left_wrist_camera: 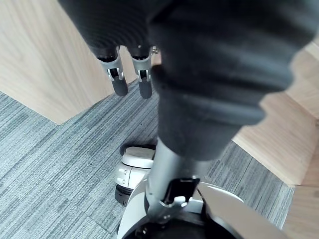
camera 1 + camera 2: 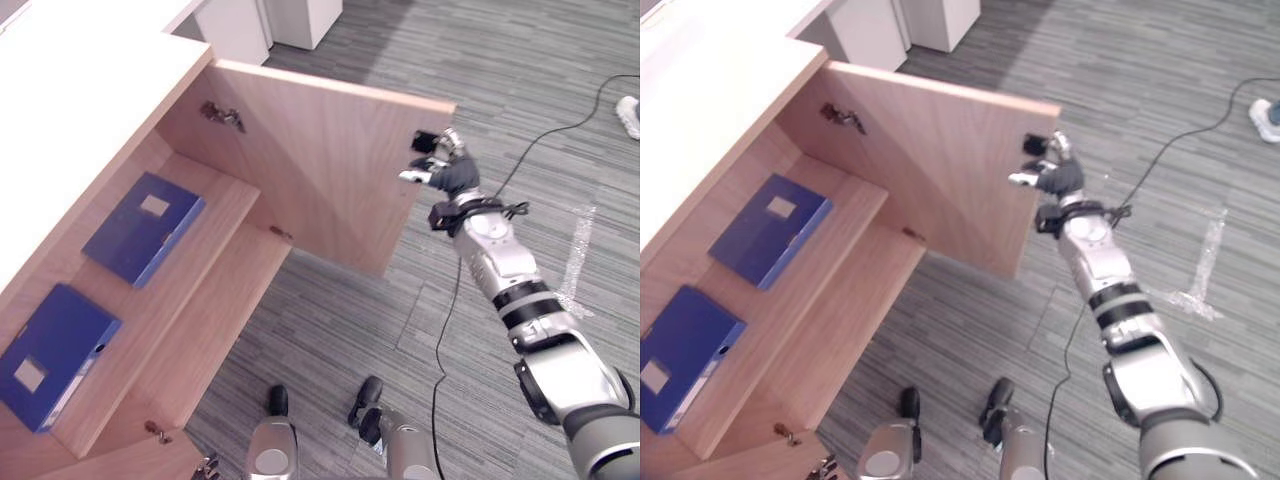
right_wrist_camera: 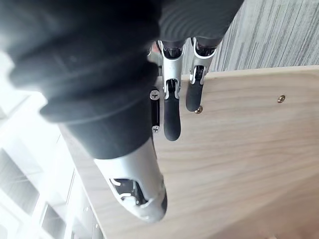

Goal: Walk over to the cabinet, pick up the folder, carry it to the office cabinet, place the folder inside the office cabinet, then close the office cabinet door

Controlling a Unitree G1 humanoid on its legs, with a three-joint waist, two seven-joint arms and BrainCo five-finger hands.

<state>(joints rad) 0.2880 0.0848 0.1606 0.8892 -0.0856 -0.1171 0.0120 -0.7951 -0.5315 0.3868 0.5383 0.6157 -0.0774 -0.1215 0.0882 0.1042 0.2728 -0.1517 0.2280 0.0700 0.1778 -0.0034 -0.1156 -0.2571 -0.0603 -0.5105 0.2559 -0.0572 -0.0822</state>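
A blue folder (image 2: 143,227) and a second folder (image 2: 52,352) lie flat on the cabinet shelf (image 2: 200,290). The open cabinet door (image 2: 320,170) juts over grey carpet (image 2: 500,60). The right hand (image 2: 445,165), fingers straight, touches the door's outer edge. The left hand (image 1: 118,79) hangs relaxed and empty.

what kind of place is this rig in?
Probably an office: grey carpet tiles, a wooden office cabinet with its door open, two blue folders lying on its shelf, white furniture units beyond.
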